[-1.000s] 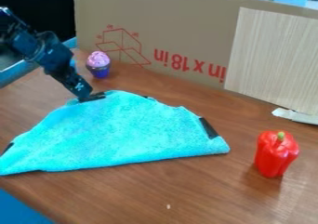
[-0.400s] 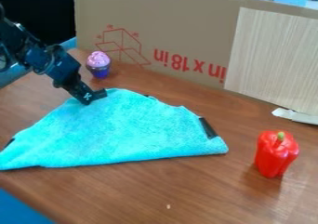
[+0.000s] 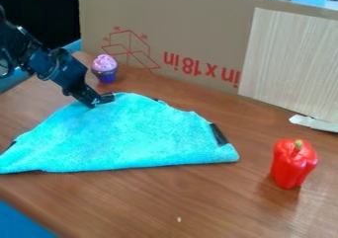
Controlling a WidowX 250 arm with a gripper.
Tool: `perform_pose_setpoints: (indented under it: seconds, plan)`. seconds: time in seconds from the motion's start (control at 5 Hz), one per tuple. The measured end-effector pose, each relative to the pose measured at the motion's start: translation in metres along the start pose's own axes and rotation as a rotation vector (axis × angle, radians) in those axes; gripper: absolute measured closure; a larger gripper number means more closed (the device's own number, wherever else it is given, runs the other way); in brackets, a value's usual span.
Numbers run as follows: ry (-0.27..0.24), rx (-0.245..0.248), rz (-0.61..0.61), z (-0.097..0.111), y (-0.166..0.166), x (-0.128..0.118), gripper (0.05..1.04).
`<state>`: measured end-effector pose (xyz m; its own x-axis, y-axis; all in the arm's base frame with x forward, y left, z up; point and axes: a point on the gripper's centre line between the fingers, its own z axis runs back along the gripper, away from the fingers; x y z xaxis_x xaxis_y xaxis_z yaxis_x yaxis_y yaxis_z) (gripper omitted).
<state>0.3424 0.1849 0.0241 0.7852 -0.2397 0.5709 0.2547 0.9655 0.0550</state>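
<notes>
The left edge cuts off the black jointed robot arm (image 3: 58, 66) and one corner of the fuzzy turquoise cloth (image 3: 135, 136). How the dark black claw (image 3: 104, 101) meets it is unclear. A pale speck (image 3: 179, 219) on the brown wooden bench (image 3: 228, 202) is too tiny to identify.

A brown table (image 3: 231, 197) bears a turquoise cloth (image 3: 129, 133), red pepper (image 3: 292, 165), cupcake (image 3: 105, 68), perhaps a crumb (image 3: 179, 219).

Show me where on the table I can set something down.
Bare table lies in front of the cloth, between it and the pepper, and behind it toward the cardboard. Crowded: the cloth's far edge by the hand and cupcake.
</notes>
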Motion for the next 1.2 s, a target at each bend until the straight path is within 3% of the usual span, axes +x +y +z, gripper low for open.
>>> perform_pose_setpoints:
  seconds: [0.2, 0.6, 1.0, 1.2]
  plan:
    - [-0.027, -0.052, 0.013, 0.008, -0.008, 0.001, 1.024]
    - [-0.133, -0.043, -0.041, 0.041, -0.016, 0.016, 1.029]
    - [-0.170, -0.033, -0.152, 0.058, -0.051, 0.010, 1.029]
    - [-0.191, -0.051, -0.229, 0.066, -0.082, 0.004, 1.029]
